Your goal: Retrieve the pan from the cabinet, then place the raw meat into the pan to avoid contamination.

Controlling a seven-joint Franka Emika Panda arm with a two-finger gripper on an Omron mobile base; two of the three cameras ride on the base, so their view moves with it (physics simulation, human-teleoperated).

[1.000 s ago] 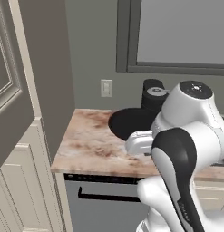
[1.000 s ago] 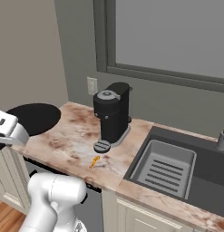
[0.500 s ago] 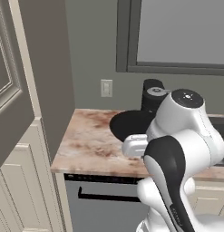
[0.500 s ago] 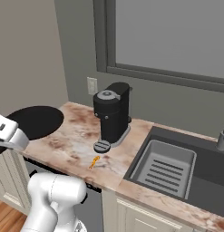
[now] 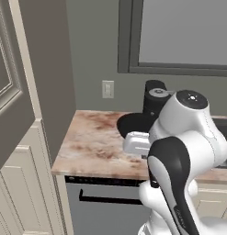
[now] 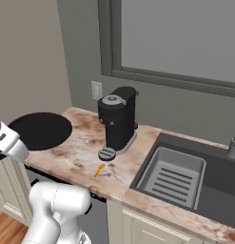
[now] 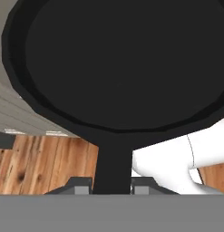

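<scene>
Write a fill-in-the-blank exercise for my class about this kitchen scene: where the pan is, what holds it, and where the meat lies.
1. The gripper is shut on the pan's ____.
2. The raw meat lies on the counter in front of the ____ machine.
3. Beside the coffee machine, set into the counter, is a dark ____.
4. In the left base view, the cabinet door stands ____.

Missing words: handle; coffee; sink; open
</scene>
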